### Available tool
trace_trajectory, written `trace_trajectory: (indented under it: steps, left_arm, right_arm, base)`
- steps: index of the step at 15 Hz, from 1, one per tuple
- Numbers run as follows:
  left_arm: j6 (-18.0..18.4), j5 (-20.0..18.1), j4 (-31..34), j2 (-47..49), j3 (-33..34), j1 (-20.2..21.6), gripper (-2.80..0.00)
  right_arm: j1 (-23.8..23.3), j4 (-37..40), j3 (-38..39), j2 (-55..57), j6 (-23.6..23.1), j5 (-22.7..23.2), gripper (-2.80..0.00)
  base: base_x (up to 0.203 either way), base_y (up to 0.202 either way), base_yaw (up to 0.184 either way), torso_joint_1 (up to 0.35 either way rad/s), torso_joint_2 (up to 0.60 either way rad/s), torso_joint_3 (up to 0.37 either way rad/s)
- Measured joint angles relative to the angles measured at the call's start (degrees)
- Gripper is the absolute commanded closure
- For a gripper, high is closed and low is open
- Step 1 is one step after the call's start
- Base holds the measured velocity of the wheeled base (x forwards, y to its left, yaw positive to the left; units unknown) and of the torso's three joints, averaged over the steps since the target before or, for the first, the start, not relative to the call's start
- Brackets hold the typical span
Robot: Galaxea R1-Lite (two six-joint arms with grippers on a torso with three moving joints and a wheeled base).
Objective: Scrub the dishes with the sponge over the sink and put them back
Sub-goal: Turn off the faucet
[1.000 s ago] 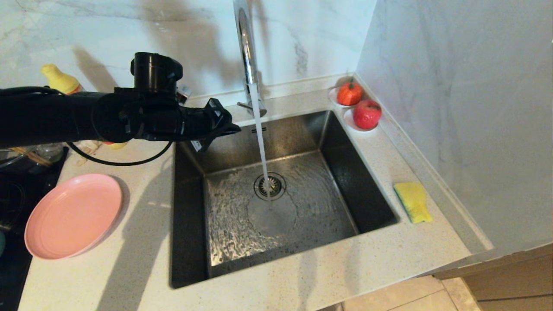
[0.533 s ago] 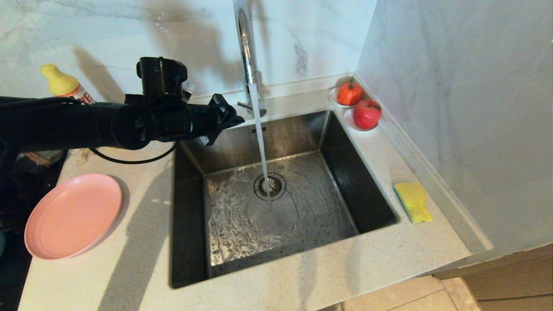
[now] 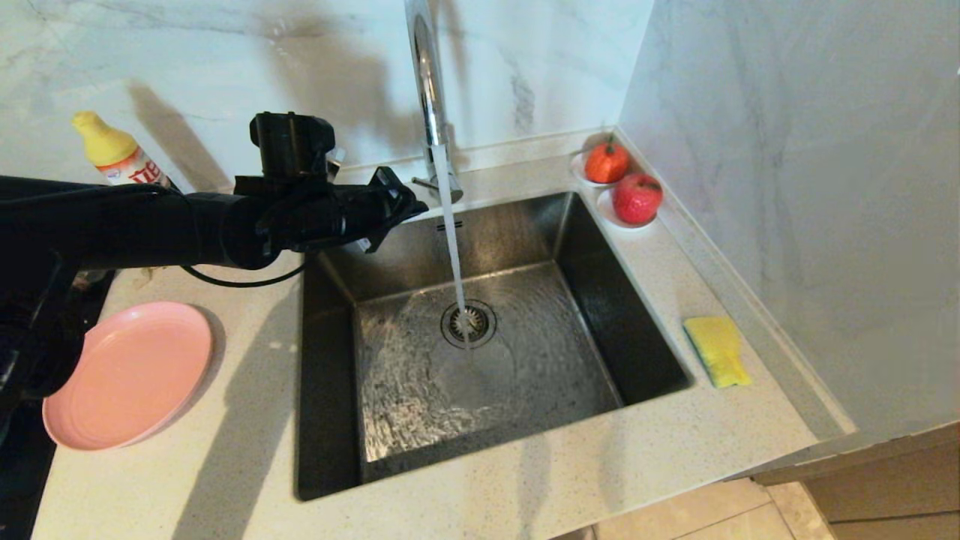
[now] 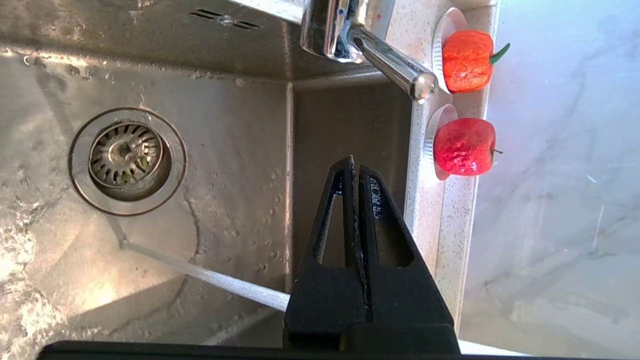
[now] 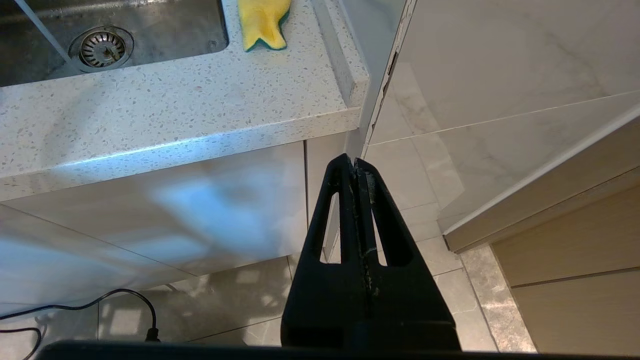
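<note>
A pink plate (image 3: 127, 373) lies on the counter left of the steel sink (image 3: 585, 259), which has water running from the tall chrome faucet (image 3: 426, 82) onto its drain (image 3: 468, 322). The yellow sponge (image 3: 717, 349) lies on the counter right of the sink, also in the right wrist view (image 5: 262, 20). My left gripper (image 3: 416, 204) is shut and empty, held level over the sink's back left corner, just left of the faucet handle (image 4: 395, 67); its tips (image 4: 354, 162) hang above the basin. My right gripper (image 5: 354, 162) is shut and empty, parked in front of the counter, above the height of its top.
Two white saucers with red fruit (image 3: 636, 196) stand at the back right corner by the marble side wall. A yellow-capped bottle (image 3: 112, 156) stands at the back left behind my left arm. A dark stove edge (image 3: 15, 457) borders the plate on the left.
My left arm has reached further right toward the faucet and sunk slightly, uncovering the yellow-capped bottle. Water keeps running. Plate and sponge have not moved.
</note>
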Motion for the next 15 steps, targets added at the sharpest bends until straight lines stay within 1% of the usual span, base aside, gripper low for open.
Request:
trace_trajectory:
  steps: [3,7,15]
  left_arm:
    - [0.0,1.3,-0.3,1.0,-2.5,0.0,0.0]
    - [0.2,5.6,-0.7,2.8,-6.0,0.0,0.0]
    - [-0.1,5.6,-0.5,4.4,-8.8,0.0,0.0]
  right_arm:
    - [0.0,0.0,0.0,0.0,0.0,0.0,0.0]
    - [0.0,0.0,0.0,0.0,0.0,0.0,0.0]
    - [0.0,0.0,0.0,0.0,0.0,0.0,0.0]
  base:
    - [0.0,0.0,0.0,0.0,0.0,0.0]
    - [0.0,0.0,0.0,0.0,0.0,0.0]
    - [0.0,0.0,0.0,0.0,0.0,0.0]
